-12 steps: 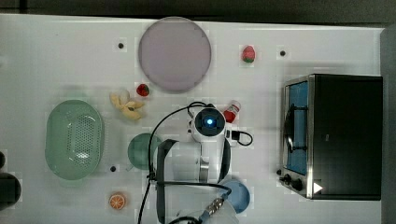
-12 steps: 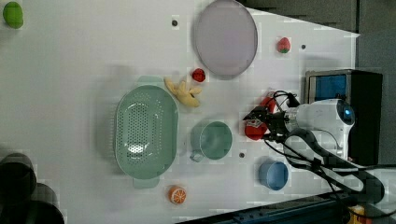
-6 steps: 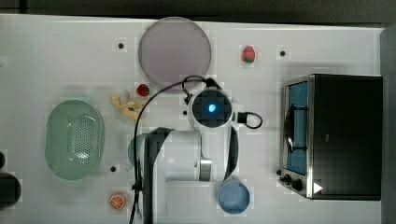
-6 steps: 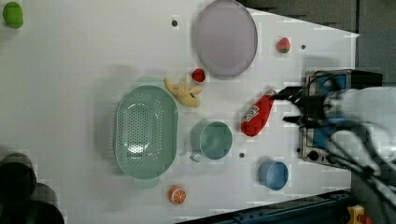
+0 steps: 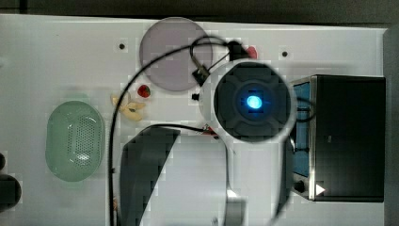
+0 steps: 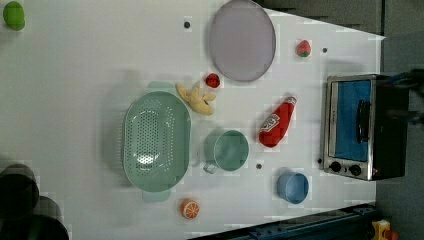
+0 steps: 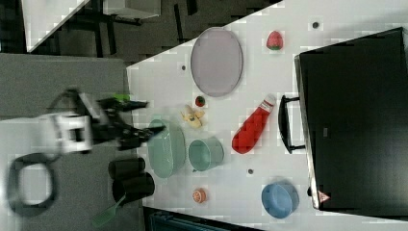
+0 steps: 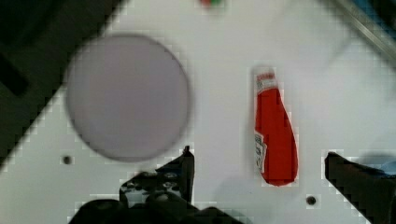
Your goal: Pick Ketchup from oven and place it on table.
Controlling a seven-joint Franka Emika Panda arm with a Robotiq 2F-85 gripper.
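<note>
The ketchup (image 6: pixel 276 122), a red bottle with a white cap, lies flat on the white table (image 6: pixel 75 75) between the green cup and the oven (image 6: pixel 360 127). It also lies in front of the oven's handle in the right view, ketchup (image 7: pixel 251 127), oven (image 7: pixel 356 120). My gripper (image 7: pixel 149 117) hangs high above the table, open and holding nothing. In the wrist view my gripper (image 8: pixel 259 161) looks down at the ketchup (image 8: pixel 275 135) far below, the dark fingers (image 8: pixel 182 165) wide apart. In the top view my wrist covers the bottle beside the oven (image 5: pixel 346 136).
A purple plate (image 6: pixel 242 40), green colander (image 6: pixel 156 140), green cup (image 6: pixel 227 150) and blue bowl (image 6: pixel 293 187) stand on the table. A banana (image 6: pixel 196 98), strawberry (image 6: pixel 212 80), peach (image 6: pixel 303 48) and orange (image 6: pixel 190 208) lie about. Dark cylinders (image 6: pixel 20 200) stand at one corner.
My gripper let go of the ketchup, left it lying on the table, and rose high above it, looming larger in the top view and leaving the left view toward the oven side.
</note>
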